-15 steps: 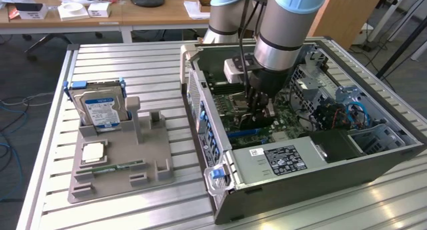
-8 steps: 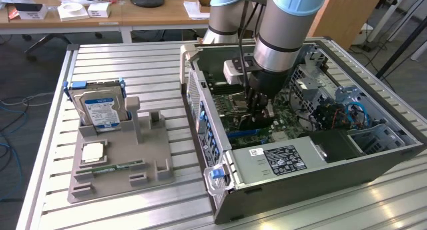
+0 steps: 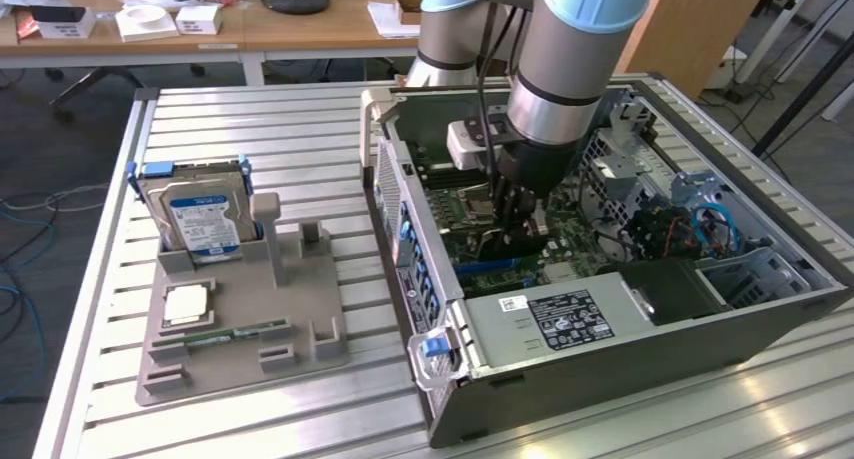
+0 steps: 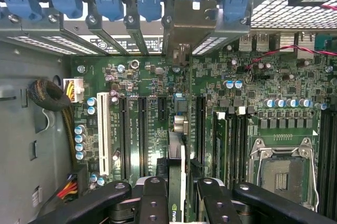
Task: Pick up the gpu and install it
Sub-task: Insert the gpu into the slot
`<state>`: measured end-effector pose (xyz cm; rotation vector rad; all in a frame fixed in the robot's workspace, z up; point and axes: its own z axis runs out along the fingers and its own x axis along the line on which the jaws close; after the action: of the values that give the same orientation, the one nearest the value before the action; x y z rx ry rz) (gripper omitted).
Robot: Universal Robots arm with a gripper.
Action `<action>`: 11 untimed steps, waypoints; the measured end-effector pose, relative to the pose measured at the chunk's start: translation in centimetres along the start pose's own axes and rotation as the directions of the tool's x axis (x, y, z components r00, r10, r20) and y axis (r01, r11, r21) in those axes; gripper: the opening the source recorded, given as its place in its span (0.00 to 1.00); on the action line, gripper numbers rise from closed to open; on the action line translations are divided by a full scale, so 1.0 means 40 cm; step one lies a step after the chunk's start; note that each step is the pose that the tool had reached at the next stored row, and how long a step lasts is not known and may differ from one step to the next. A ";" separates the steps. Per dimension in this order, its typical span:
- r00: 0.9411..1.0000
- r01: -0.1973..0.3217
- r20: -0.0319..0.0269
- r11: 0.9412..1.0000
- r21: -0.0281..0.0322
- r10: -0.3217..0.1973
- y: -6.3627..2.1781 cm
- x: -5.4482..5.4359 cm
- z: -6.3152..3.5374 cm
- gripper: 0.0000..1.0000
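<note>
Slatted metal table (image 3: 100, 309): tray (image 3: 320, 329) at the exterior view's left holds the hard drive (image 3: 200, 214). Pick-up looks done. Gripper (image 3: 514, 214) is partly closed, clamping the gpu (image 4: 177, 150) edge-on inside the case (image 3: 601, 389), over the board slots. Seated? Can't tell. Not released yet.

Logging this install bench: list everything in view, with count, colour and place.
gpu: one, dark with pale bracket, edge-on at the motherboard's slots, between the gripper's fingers
computer case: one, grey, open, exterior view's right of the table
motherboard: one, green, inside the case
hard drive: one, silver with blue-white label, upright in the fixture
processor chip: one, silver, flat on the fixture
memory stick: one, green, on the fixture
fixture: one, grey, exterior view's left of the table
table: one, silver, slotted
arm: one, silver and pale blue, reaching into the case
gripper: one, black, shut on the gpu
</note>
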<state>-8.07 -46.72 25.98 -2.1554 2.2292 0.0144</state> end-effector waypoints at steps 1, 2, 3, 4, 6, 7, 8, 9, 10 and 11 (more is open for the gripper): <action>1.000 0.000 0.000 1.000 0.000 0.000 0.000 0.000 0.001 0.26; 1.000 0.000 0.000 1.000 0.000 0.000 0.000 0.000 0.001 0.26; 1.000 0.000 0.000 1.000 0.000 0.000 0.000 0.000 0.001 0.26; 1.000 0.000 0.000 1.000 0.000 0.000 0.000 0.000 0.002 0.26; 1.000 0.000 0.000 1.000 0.000 0.000 0.000 0.000 0.002 0.26; 1.000 0.000 0.000 1.000 0.000 0.000 0.000 0.000 0.002 0.26; 1.000 0.000 0.000 1.000 0.000 0.000 0.000 0.000 0.002 0.26; 1.000 0.000 0.000 1.000 -0.001 0.000 -0.001 0.000 0.002 0.26; 1.000 0.000 0.000 1.000 -0.002 0.000 -0.002 0.000 0.002 0.26; 1.000 0.000 0.000 1.000 -0.003 0.000 -0.003 0.000 0.002 0.26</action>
<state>-7.95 -46.72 25.88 -2.1568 2.2306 0.0174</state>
